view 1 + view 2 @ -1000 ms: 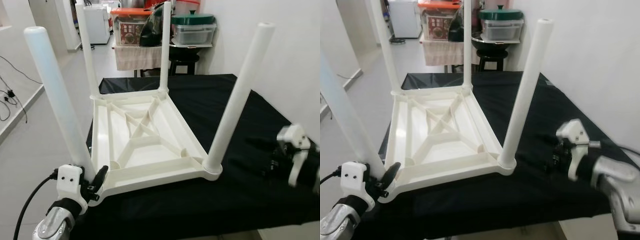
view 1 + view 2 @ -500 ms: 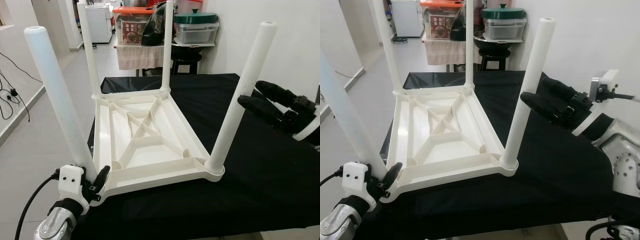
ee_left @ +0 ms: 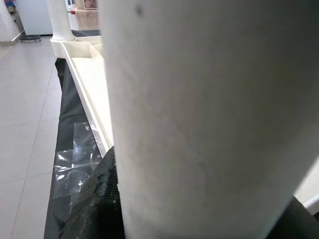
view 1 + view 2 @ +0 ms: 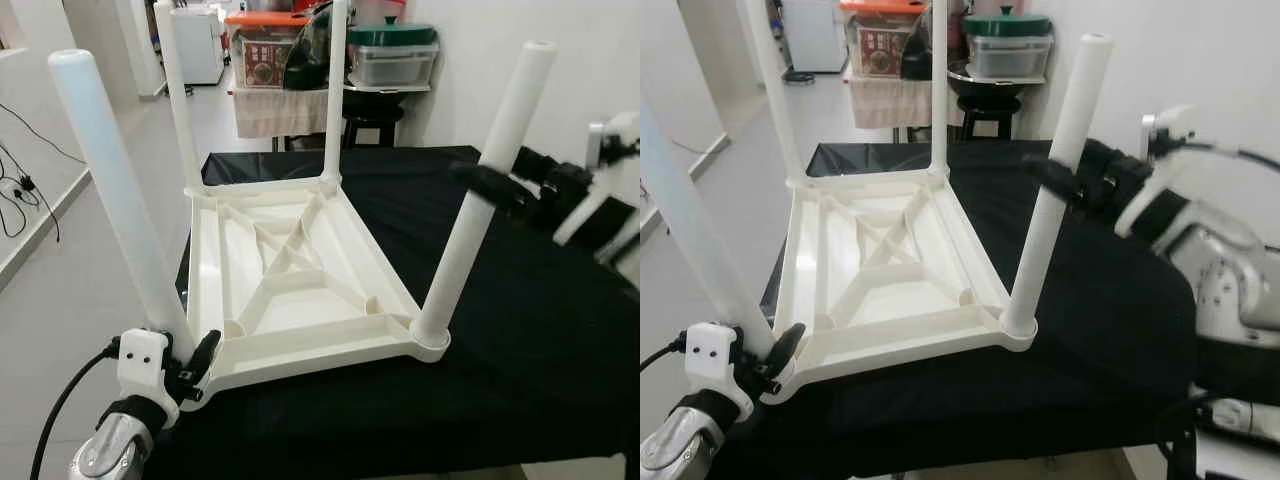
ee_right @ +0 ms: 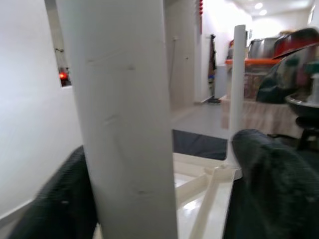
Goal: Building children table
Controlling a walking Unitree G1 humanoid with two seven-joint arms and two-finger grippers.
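A white plastic children's table (image 4: 290, 280) lies upside down on a black-covered work table (image 4: 520, 350), its ribbed underside facing up and its 4 round legs standing upright from the corners.

The right gripper (image 4: 1065, 180) is at the near right leg (image 4: 480, 200), about halfway up it. Its 2 black fingers (image 5: 269, 184) are spread wide enough to take the leg between them: in the right wrist view the white tube stands between 1 dark finger on each side. There is a clear gap between the leg and one finger, so the grip is not tight but merely straddling.

The left gripper (image 4: 190, 365) is low at the near left corner, at the base of the near left leg (image 4: 115, 190), just where that leg meets the tabletop's rim. In the left wrist view the leg fills the space right in front of the camera, with a black finger (image 3: 97, 199) lying against its lower side. The fingers stand around the leg's base, though how firmly they hold it cannot be made out.

Behind the work table stand a cloth-draped stand with storage boxes (image 4: 265, 50) and a green-lidded container (image 4: 390, 55).
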